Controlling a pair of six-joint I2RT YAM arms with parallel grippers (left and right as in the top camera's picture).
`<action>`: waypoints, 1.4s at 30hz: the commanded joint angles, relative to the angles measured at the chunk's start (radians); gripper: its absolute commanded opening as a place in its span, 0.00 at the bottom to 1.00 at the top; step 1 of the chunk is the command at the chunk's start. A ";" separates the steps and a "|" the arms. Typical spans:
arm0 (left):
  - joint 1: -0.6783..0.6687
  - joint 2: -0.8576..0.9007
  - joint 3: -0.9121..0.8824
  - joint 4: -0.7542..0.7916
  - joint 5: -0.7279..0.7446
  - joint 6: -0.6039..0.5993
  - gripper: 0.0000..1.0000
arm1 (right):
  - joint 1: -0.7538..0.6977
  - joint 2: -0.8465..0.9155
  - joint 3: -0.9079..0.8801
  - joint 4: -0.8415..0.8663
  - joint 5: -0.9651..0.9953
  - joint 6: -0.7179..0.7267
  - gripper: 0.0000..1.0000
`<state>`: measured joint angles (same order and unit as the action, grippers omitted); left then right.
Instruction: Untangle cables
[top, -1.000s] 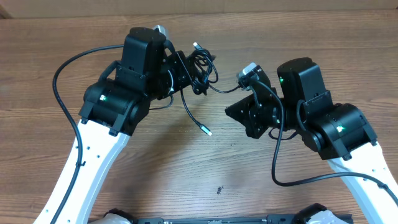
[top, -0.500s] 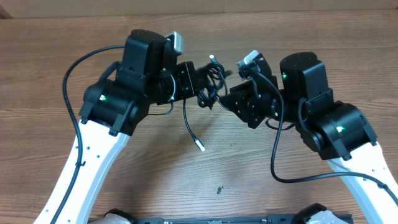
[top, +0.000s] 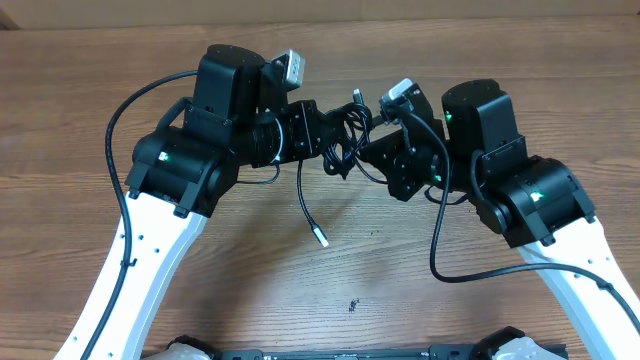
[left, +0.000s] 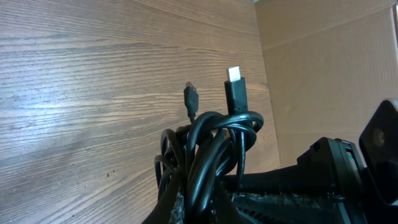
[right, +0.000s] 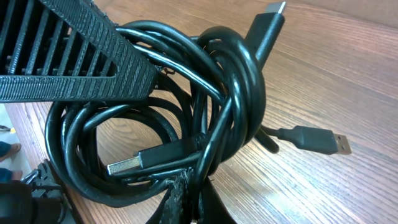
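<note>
The cables (top: 344, 138) form a black knot held above the wooden table between my two arms. My left gripper (top: 327, 137) is shut on the knot's left side, and in the left wrist view its jaws (left: 202, 210) pinch several strands (left: 210, 146), with two plug ends (left: 234, 87) sticking up. My right gripper (top: 369, 153) is shut on a strand at the knot's right side (right: 194, 200). The right wrist view shows the coils (right: 186, 93), a silvery USB plug (right: 123, 165) and another plug (right: 316, 140). One loose strand hangs down to a plug (top: 320, 238) near the table.
The wooden table (top: 320, 300) runs under both arms. Thick black arm wires loop at the left (top: 112, 160) and lower right (top: 480, 280). A cardboard wall (left: 323, 68) stands past the table's far edge. A small dark speck (top: 353, 305) lies near the front.
The right gripper has moved slightly toward the table's far edge, opened briefly and shut on a strand. The left gripper carried the knot a little to the right; the hanging plug swung left.
</note>
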<state>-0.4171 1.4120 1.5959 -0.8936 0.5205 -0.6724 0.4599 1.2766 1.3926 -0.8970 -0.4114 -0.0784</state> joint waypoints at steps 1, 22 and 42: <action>-0.006 -0.026 0.023 0.016 0.021 -0.020 0.04 | 0.008 0.008 0.001 -0.036 -0.029 -0.004 0.04; 0.110 -0.026 0.023 0.007 -0.066 -0.191 0.04 | 0.057 0.008 0.001 -0.163 -0.053 -0.008 0.04; 0.109 -0.026 0.023 -0.067 0.169 0.100 0.04 | 0.056 0.009 0.001 0.040 -0.016 -0.004 0.34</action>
<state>-0.3058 1.4120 1.5959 -0.9722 0.6147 -0.6163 0.5114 1.2839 1.3926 -0.8673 -0.4438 -0.0830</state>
